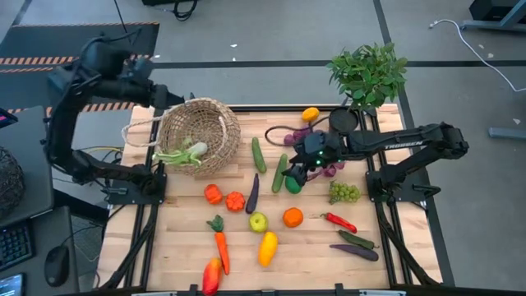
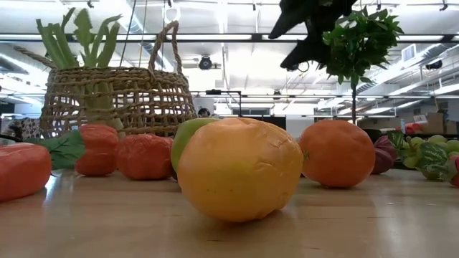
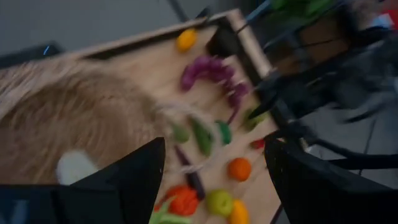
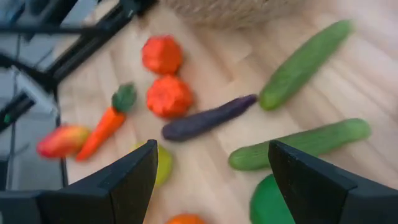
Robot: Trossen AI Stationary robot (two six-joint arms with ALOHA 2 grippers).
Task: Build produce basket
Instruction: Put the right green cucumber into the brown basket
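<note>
Wicker basket (image 1: 200, 131) sits at the upper left of the pale plank table (image 1: 181, 238) in the high view, its thin looped handle trailing off to the left, and a leek (image 1: 182, 154) lies over its lower rim, white end inside and green leaves hanging out. The left gripper (image 3: 211, 168) is above the basket's left side, its fingers spread wide and holding nothing.

Right of the basket lie two cucumbers (image 1: 260, 154), a dark eggplant (image 1: 252, 194) and, lower, two red-orange tomatoes (image 1: 224, 197). The right gripper (image 4: 211, 168) hovers over the second cucumber (image 1: 279, 173) near the table's centre, jaws wide apart and empty, with a green pepper (image 1: 293, 182) just below it. Purple grapes (image 1: 301, 134) and a small orange fruit (image 1: 310, 114) sit toward the upper right, green grapes (image 1: 344, 192) at the right. Across the lower half are a green apple (image 1: 258, 221), an orange (image 1: 293, 217), a yellow lemon-like fruit (image 1: 268, 248), a carrot (image 1: 220, 243), a red and yellow pepper (image 1: 211, 276), a red chili (image 1: 339, 222) and two more dark long vegetables (image 1: 354, 247) at lower right.

A leafy potted plant (image 1: 367, 74) stands at the table's upper right corner. Around the table is grey floor with dark seams; a desk edge with a keyboard (image 1: 11, 243) and mouse (image 1: 55, 265) shows at the lower left, and hazard-striped tape (image 1: 33, 59) at the upper left. The low view looks past the fruit into a bright room with white ceiling beams and strip lights.
</note>
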